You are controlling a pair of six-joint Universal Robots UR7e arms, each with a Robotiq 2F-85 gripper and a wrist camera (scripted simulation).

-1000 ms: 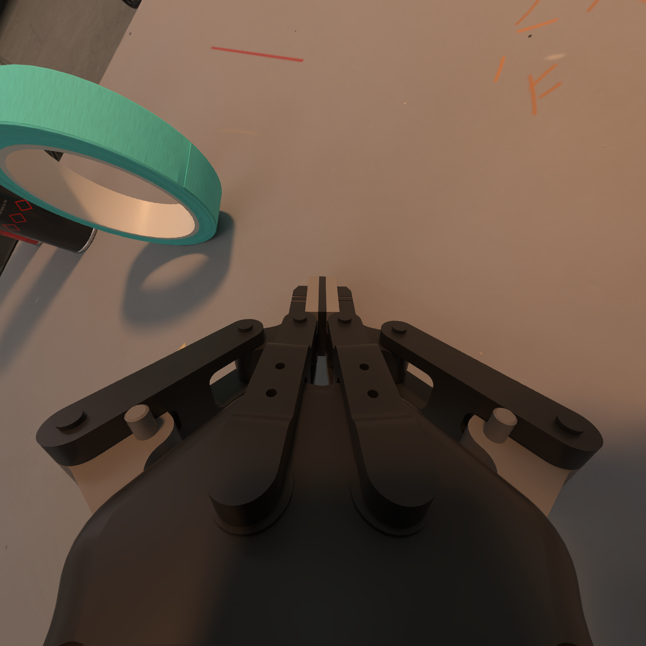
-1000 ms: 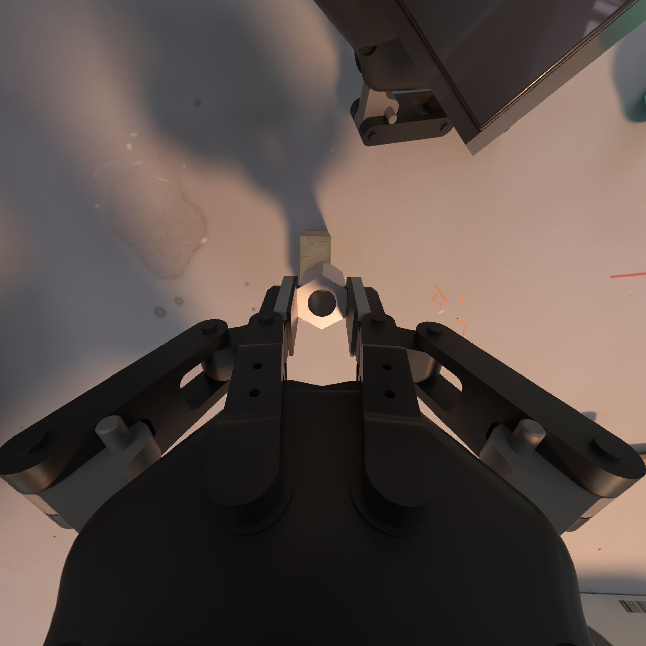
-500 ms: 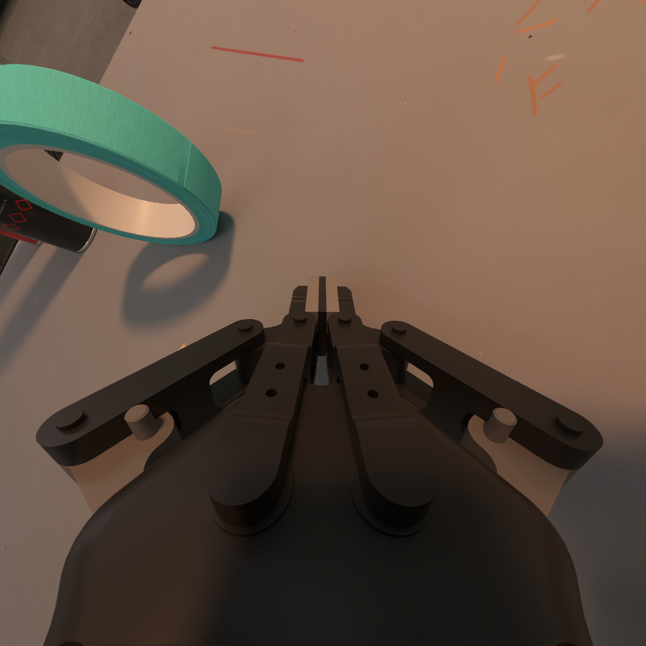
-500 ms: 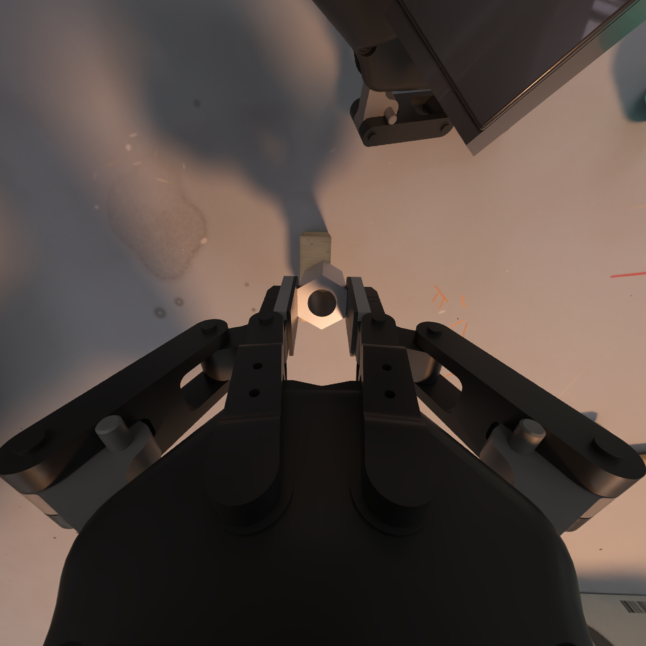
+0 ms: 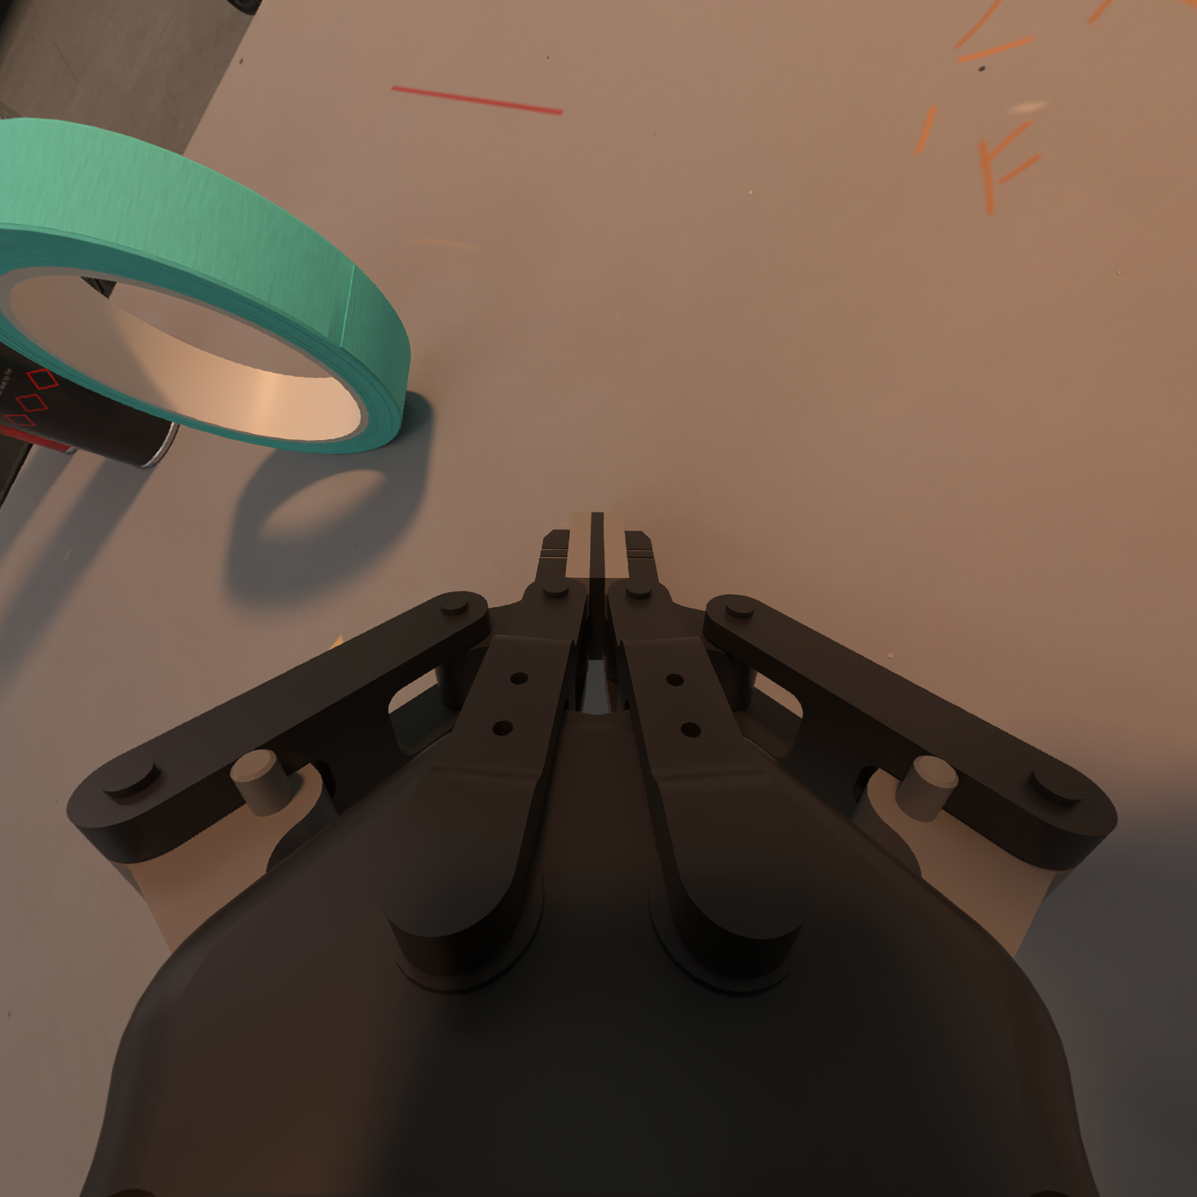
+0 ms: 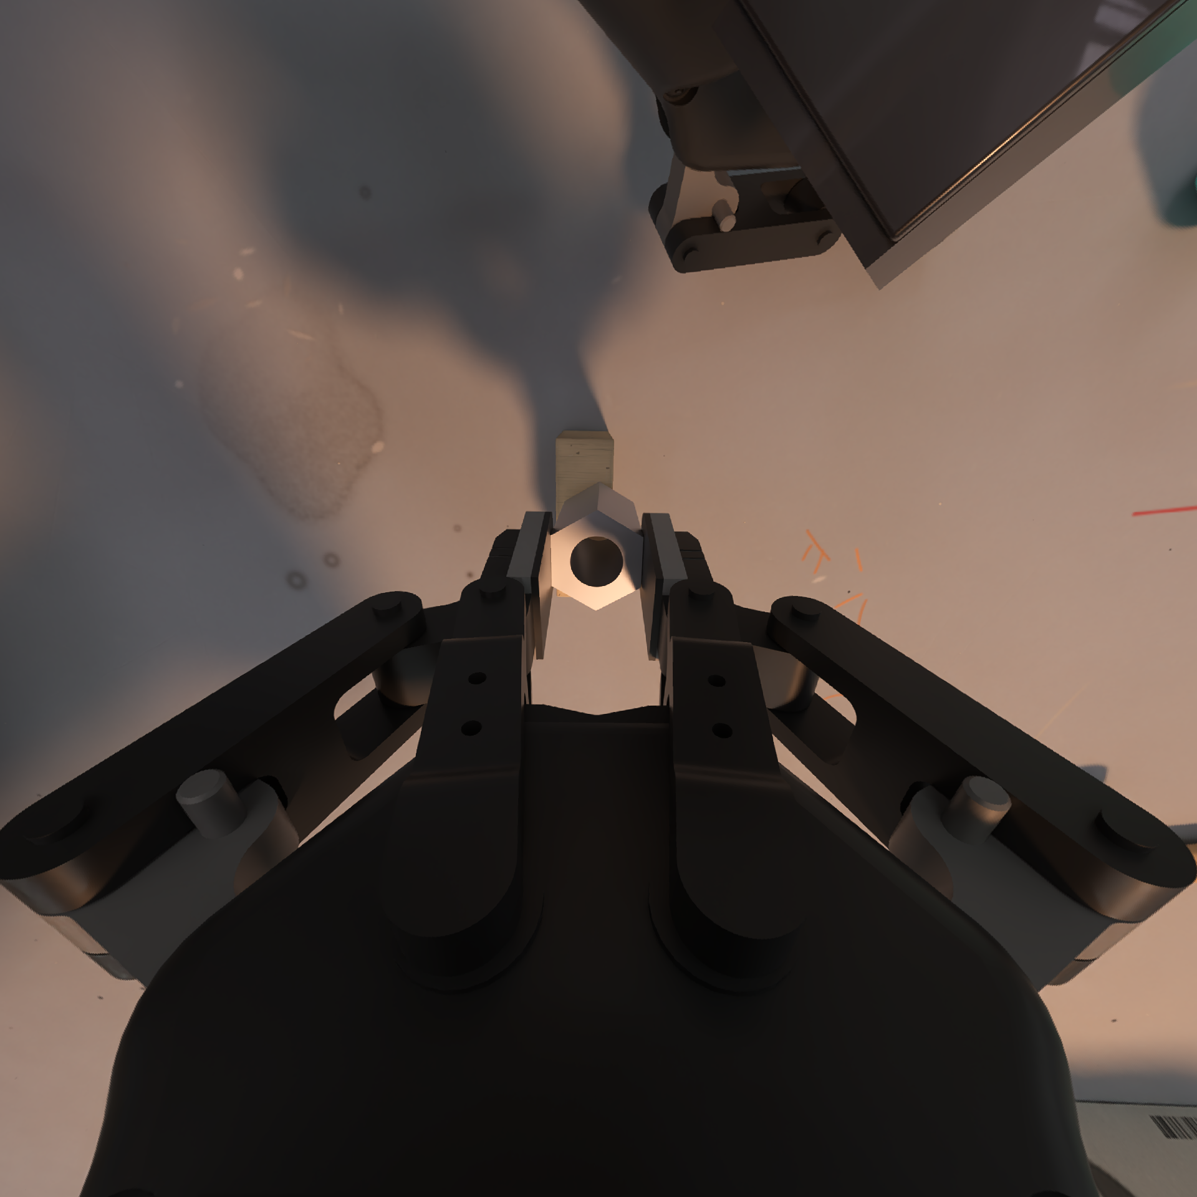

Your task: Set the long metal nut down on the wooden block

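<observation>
In the right wrist view my right gripper [image 6: 594, 558] is shut on the long metal nut [image 6: 592, 586], a silver hexagonal piece whose bore faces the camera. The nut is held upright over the pale wooden block [image 6: 583, 461], which lies on the table just beyond the fingertips; the nut hides the block's near end. I cannot tell whether nut and block touch. My left gripper [image 5: 596, 544] is shut and empty above bare table. It also shows at the upper right of the right wrist view [image 6: 745, 223].
A green tape roll [image 5: 194, 259] leans on a black can [image 5: 97, 434] at the left wrist view's left. A dark box [image 6: 939, 97] overhangs at upper right. Red and orange marks [image 6: 835, 570] lie on the table. A barcoded label [image 6: 1172, 1127] sits at bottom right.
</observation>
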